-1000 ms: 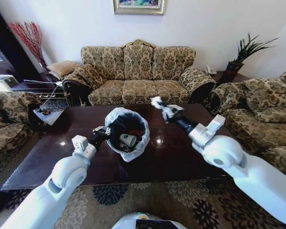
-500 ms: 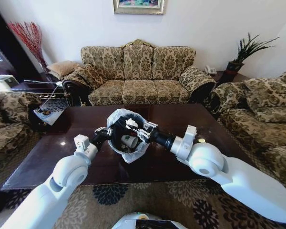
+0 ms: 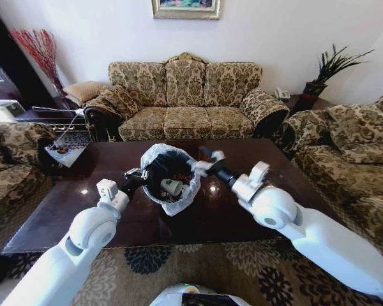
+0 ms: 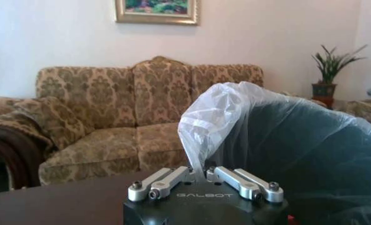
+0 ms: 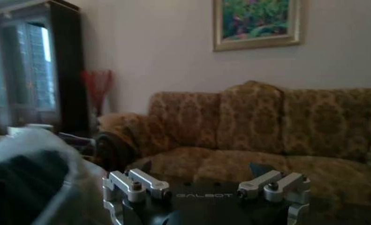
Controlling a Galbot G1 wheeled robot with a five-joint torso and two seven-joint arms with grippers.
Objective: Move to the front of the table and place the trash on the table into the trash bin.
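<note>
- At the middle of the table (image 3: 242, 220), you have the trash bin (image 3: 171, 178): a small round black bin tipped toward you, lined with a crinkled translucent white bag (image 4: 220, 117) that puffs over the rim.
- The table is glossy dark brown wood, rectangular, with window glare on its left part.
- Your left gripper (image 3: 139, 174) sits at the bin's 9 o'clock rim. In the left wrist view its jaws are drawn close together, pinching a fold of the liner.
- Your right gripper (image 3: 206, 162) is at the bin's 3 o'clock, just outside the rim. The right wrist view shows its jaws spread wide with nothing between them.
- Inside the bin you can see trash: a white paper cup (image 3: 172, 187) lying low in the opening and something red (image 3: 181, 176) beside it. The rest of the contents are lost in the dark interior.
- The tabletop around the bin is bare polish, with open surface at 12 o'clock and toward the right end.
- A patterned fabric sofa (image 3: 186, 99) stands beyond the far edge, with matching armchairs close at both ends; a potted plant (image 3: 324, 73) sits at 2 o'clock.
- The table's near edge is partly covered by both white arms, and its far left corner is in plain view.
- In the right wrist view the bin is only a blurred pale mass beside the gripper.
</note>
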